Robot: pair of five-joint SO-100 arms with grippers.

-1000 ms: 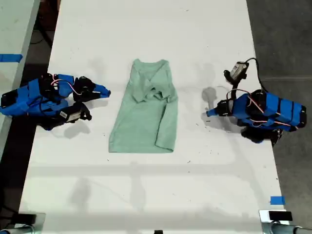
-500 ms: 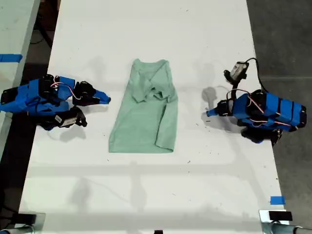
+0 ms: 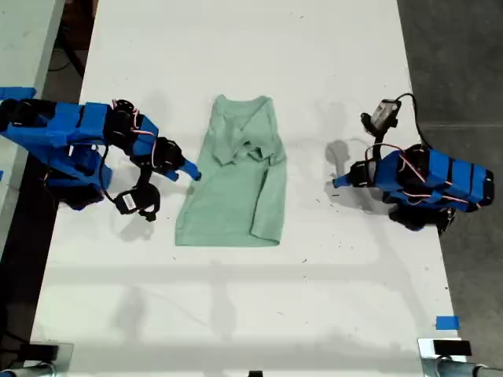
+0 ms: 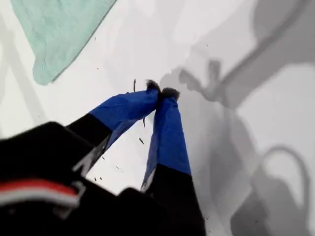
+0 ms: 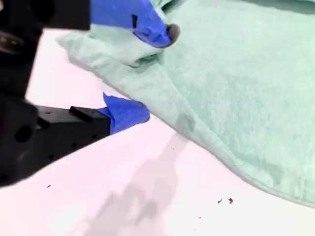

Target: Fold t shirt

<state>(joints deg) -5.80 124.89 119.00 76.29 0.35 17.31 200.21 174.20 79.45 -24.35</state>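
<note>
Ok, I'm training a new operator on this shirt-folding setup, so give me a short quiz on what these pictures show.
1. True or false: my first hand is shut over the bare table, apart from the t shirt.
2. Which hand is at the t shirt's edge? A) my first hand B) my second hand C) both
3. Fill in: the jaws of my second hand are ____.
Key: 1 true; 2 B; 3 open.
</note>
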